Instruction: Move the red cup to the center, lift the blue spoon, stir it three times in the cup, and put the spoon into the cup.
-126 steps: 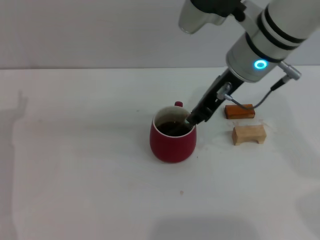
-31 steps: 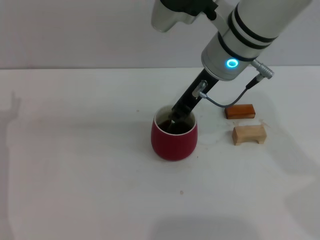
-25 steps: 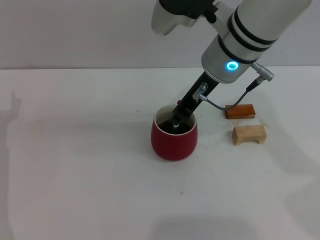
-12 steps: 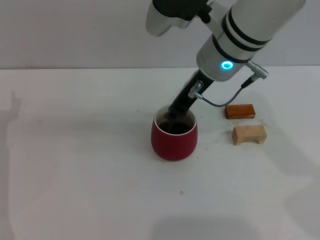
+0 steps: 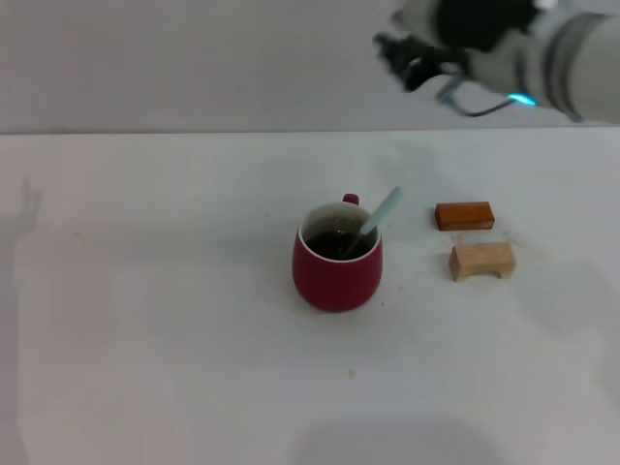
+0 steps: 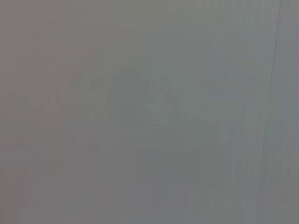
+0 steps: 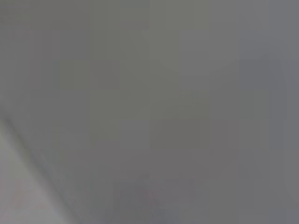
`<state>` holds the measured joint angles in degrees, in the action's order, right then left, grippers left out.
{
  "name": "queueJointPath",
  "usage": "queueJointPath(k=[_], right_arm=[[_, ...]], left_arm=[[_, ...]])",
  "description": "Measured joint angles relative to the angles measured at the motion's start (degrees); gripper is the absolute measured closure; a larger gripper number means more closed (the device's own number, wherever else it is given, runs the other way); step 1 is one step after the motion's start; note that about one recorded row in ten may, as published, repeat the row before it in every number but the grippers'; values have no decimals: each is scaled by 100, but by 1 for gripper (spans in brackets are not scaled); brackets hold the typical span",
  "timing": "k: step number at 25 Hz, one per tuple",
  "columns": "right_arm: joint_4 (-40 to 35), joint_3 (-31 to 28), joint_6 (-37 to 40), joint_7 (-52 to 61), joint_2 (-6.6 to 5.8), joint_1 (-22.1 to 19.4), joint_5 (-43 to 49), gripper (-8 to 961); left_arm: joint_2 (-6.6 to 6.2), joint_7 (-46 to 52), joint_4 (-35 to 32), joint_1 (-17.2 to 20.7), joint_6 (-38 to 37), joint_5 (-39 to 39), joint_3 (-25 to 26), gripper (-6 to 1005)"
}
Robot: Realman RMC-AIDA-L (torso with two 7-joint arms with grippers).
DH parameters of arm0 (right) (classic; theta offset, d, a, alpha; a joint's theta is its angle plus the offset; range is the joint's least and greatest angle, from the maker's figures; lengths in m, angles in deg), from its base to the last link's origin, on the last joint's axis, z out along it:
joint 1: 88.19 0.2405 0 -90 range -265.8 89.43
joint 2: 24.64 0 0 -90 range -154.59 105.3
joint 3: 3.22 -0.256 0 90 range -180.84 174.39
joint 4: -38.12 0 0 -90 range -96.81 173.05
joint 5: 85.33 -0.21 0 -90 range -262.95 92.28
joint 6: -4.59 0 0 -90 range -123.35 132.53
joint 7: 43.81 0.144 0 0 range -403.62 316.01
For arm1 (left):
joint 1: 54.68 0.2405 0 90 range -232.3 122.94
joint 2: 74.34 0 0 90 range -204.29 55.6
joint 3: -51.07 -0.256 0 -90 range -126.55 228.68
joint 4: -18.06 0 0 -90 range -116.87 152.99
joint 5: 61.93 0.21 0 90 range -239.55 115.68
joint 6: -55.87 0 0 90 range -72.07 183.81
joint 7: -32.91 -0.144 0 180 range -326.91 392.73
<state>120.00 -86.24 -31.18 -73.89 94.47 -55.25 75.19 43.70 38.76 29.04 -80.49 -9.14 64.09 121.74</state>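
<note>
The blue spoon (image 5: 376, 219) leans in the red cup (image 5: 337, 257) at the centre of the white worktop (image 5: 145, 320). The right gripper (image 5: 412, 53) hangs blurred above the far edge, holding nothing; how far it is open cannot be told.

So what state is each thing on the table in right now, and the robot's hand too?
red cup: upright on the table, dark liquid inside.
blue spoon: standing in the cup, leaning on the rim, handle sticking out, nothing holding it.
orange block: lying flat, untouched.
tan block: resting on the table, untouched.
right gripper: raised high behind the cup, holding nothing.
Left arm: not in view.
</note>
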Motion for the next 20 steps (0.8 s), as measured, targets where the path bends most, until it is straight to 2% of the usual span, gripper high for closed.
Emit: queueJointPath(k=[1, 2, 5, 6, 7, 8, 9, 10, 11, 12, 13, 14, 16, 17, 20], right_arm=[[89, -22, 847, 49, 0, -541, 32, 712], [89, -22, 847, 49, 0, -541, 32, 710], [-31, 11, 2378, 70, 0, -1370, 43, 706], [-31, 11, 2378, 70, 0, -1370, 43, 704], [-240, 33, 3392, 86, 9, -1816, -7, 702], [-240, 33, 3392, 86, 9, -1816, -7, 701], [-362, 30, 3848, 114, 18, -2005, -77, 699], [-783, 20, 4952, 254, 19, -2353, -452, 698], [-783, 20, 4952, 254, 19, -2353, -452, 696], [-1397, 30, 6104, 364, 5, -2507, -971, 695], [-1397, 30, 6104, 364, 5, -2507, -971, 693], [-1851, 64, 6820, 402, 4, -2552, -1306, 691], [-3262, 286, 8600, 712, 2, -2396, -1778, 688], [-3262, 286, 8600, 712, 2, -2396, -1778, 687], [-4200, 338, 9416, 1247, 7, -2142, -1802, 682]], left_arm=[[3, 1, 0, 3, 3, 0, 0, 137], [3, 1, 0, 3, 3, 0, 0, 137], [6, 2, 0, 5, 5, 1, 0, 137], [6, 2, 0, 5, 5, 1, 0, 137], [7, 3, 0, 6, 9, 15, -12, 137], [9, 4, 0, 7, 10, 24, -21, 137], [12, 4, 0, 11, 11, 32, -32, 137], [12, 4, 0, 11, 11, 32, -32, 137], [12, 4, 0, 11, 11, 32, -32, 137], [20, 5, -2, 27, 13, 34, -43, 137], [28, 5, -11, 35, 14, 38, -55, 137], [33, 5, -18, 40, 14, 40, -62, 137], [41, 5, -16, 61, 18, 41, -72, 137], [41, 5, -16, 61, 18, 41, -72, 137], [48, 5, 8, 114, 25, 42, -105, 138]])
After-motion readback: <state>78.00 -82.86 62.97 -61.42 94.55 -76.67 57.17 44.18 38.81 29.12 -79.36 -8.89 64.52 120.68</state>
